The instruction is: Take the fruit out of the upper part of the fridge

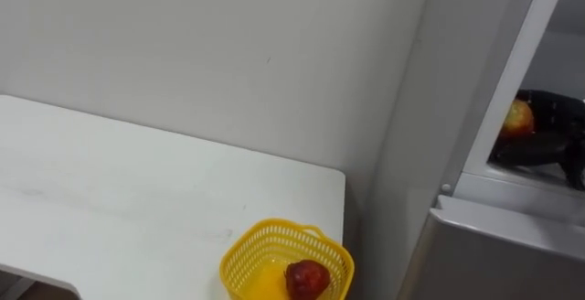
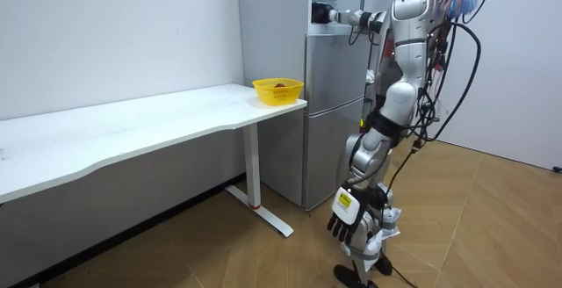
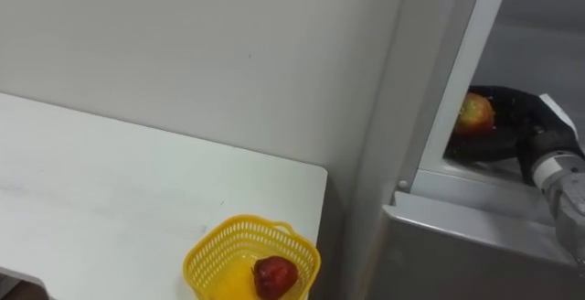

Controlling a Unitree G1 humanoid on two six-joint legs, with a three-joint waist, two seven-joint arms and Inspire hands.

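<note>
Inside the open upper compartment of the grey fridge [image 3: 430,90], my right hand [image 3: 516,122] has its fingers curled round a red-and-yellow apple [image 3: 475,114], just above the compartment's shelf. The same hand [image 1: 553,126] and apple [image 1: 518,117] sit at the right edge of the left eye view. A yellow basket [image 3: 212,245] stands on the corner of the white table [image 3: 110,190] nearest the fridge, with a dark red fruit [image 3: 274,275] in it. My left hand [image 2: 344,224] hangs relaxed by my leg. In the room view I stand upright facing the fridge.
The white table [image 2: 132,126] runs along the wall towards the room view's left, with the basket [image 2: 277,90] at its fridge end. The fridge's lower door [image 1: 512,245] is closed below my arm. Wooden floor lies around my feet.
</note>
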